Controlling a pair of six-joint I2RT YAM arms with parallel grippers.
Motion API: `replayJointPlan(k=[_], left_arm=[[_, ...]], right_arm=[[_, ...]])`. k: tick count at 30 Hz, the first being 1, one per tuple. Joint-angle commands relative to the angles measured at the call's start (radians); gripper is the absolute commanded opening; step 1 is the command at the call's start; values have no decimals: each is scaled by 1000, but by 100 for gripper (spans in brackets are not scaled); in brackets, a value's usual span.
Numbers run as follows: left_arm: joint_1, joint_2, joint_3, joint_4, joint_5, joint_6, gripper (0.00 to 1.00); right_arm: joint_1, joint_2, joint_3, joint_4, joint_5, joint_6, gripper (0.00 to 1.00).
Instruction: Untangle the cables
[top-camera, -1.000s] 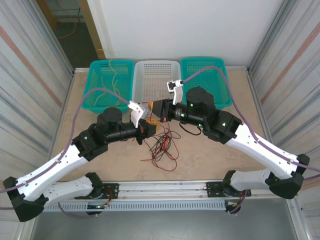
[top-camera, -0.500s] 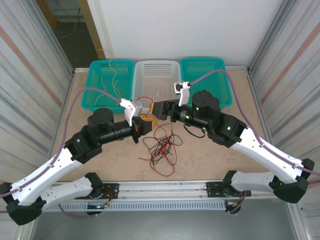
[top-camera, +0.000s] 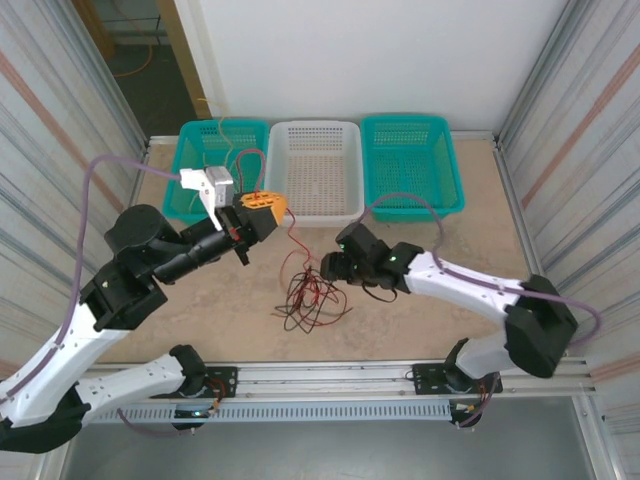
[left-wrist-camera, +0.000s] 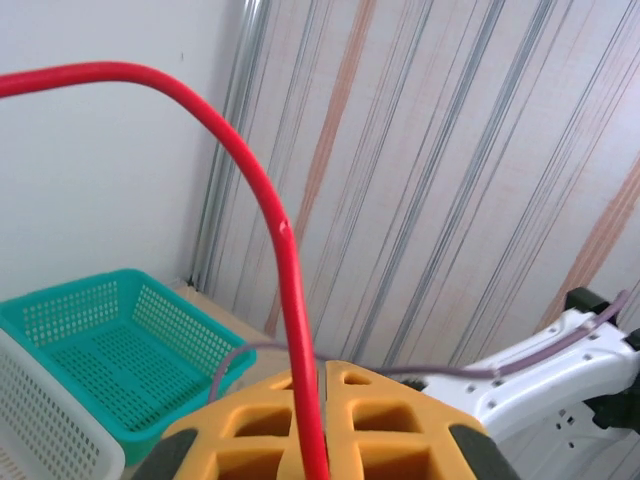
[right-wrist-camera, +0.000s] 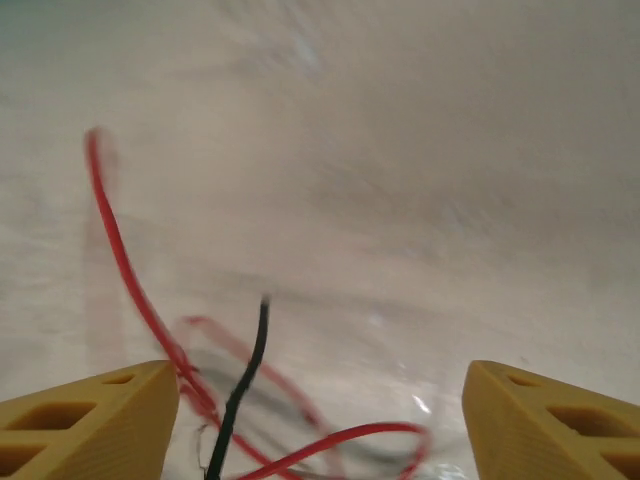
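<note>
Red cable (left-wrist-camera: 285, 260) runs up from between the orange fingers of the left gripper (top-camera: 262, 205), whose jaws are pressed together and pinch it. In the left wrist view the cable arches high over the fingers and off to the left. From above, this gripper is raised over the tabletop (top-camera: 200, 310), in front of the gap between the left teal basket (top-camera: 190, 150) and the white basket (top-camera: 315, 170). The red cable loops above the gripper and also hangs down from it to the tangle of cables (top-camera: 312, 295).

That tangle, red and black strands in loose loops, lies on the tabletop near the middle, in front of the white basket and well clear of all three baskets. The right teal basket (top-camera: 410, 160) stands at the back beside the white one.

The right gripper (right-wrist-camera: 320, 375) is low over the tabletop, just beside the right edge of the tangle. Its jaws are spread wide and grip nothing. In the right wrist view a black cable (right-wrist-camera: 245, 370) and blurred red loops lie on the surface between the two orange fingers (right-wrist-camera: 90, 420), nearer the left one. Whether the fingers touch any strand cannot be told.
</note>
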Motion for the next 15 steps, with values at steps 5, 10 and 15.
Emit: replayJointPlan(k=[5, 10, 15], left_arm=[[3, -1, 91, -21, -59, 48, 0], [4, 11, 83, -69, -140, 71, 0], [9, 23, 55, -49, -144, 63, 0]], right_arm=[[-77, 76, -48, -42, -23, 104, 56], [-26, -92, -34, -15, 63, 21, 61], [154, -268, 56, -17, 269, -146, 81]])
